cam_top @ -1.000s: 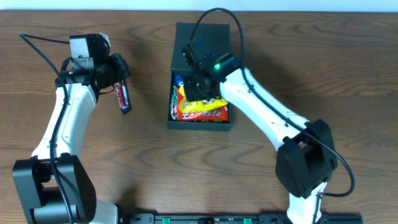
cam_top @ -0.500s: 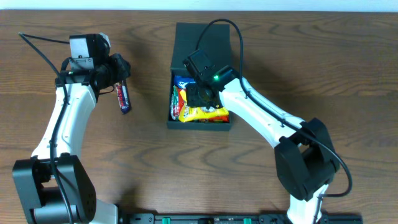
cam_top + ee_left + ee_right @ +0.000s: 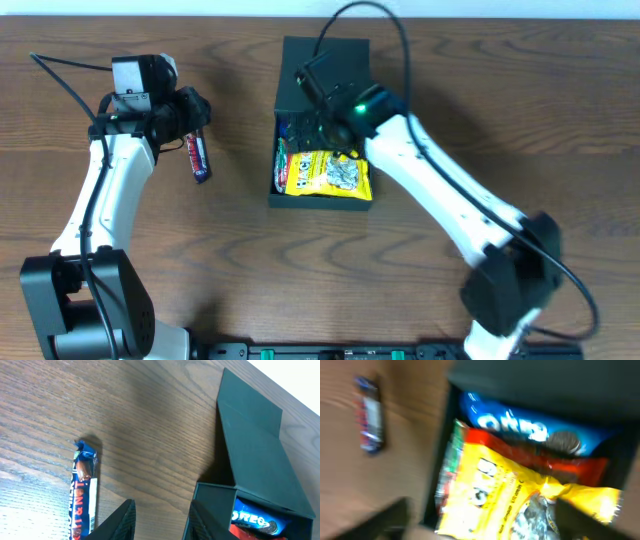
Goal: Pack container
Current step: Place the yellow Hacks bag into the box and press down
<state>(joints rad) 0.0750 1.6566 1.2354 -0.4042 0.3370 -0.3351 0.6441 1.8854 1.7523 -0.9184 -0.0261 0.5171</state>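
- Roughly halfway: container (image 3: pixel 320 201) at the centre of the table (image 3: pixel 260 280), lid flipped back, yellow packet (image 3: pixel 330 173) and blue cookie packet (image 3: pixel 252 521) inside.
- Remaining, I'd guess: snack bar (image 3: pixel 198 158) lying left of it, then the lid.
- Right gripper (image 3: pixel 490 520) spread over the packets; left gripper (image 3: pixel 160 512) spread near the bar. Both empty.

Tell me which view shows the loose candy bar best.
Left wrist: the candy bar is close and sharp, though its lower end is cropped. Overhead shows it whole but tiny; right wrist only blurs it.
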